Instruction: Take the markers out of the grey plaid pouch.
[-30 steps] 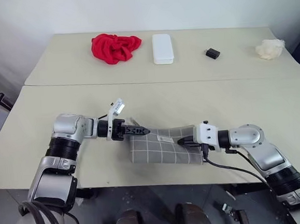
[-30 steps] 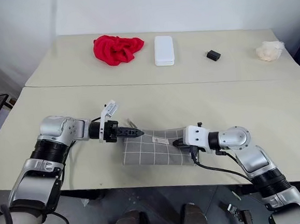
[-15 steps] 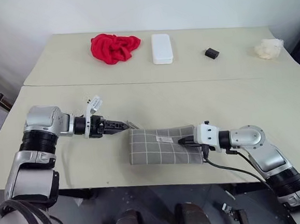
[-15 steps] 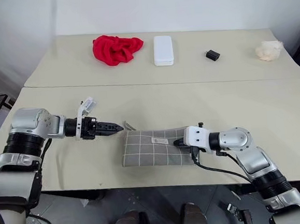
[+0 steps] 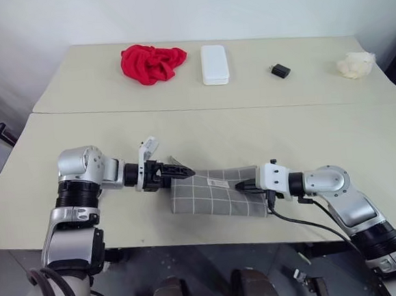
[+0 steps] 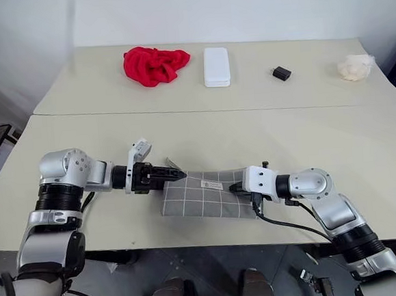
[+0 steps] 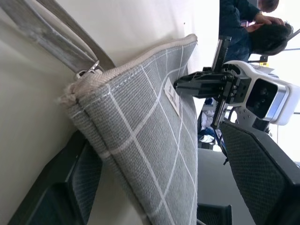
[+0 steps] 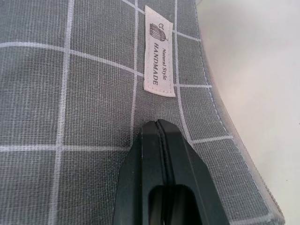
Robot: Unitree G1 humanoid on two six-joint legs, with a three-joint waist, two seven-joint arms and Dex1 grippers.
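Left eye view: table [image 5: 362,142] first, the grey plaid pouch [image 5: 215,196] flat near its front edge. It looks soft, light and floppy; best taken at its zip end. Left gripper [image 5: 176,171] is spread around that end; right gripper [image 5: 243,185], pressed together, pins the fabric. Markers unseen.

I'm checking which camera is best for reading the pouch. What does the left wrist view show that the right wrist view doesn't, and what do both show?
The left wrist view alone shows the zip pull at the pouch's end, the strap beside it, the left gripper with open jaws astride that end, and the right gripper from outside.

The right wrist view alone makes the label's print readable: Natural Style HANDMADE.

Both show the grey plaid pouch, its label and the table.
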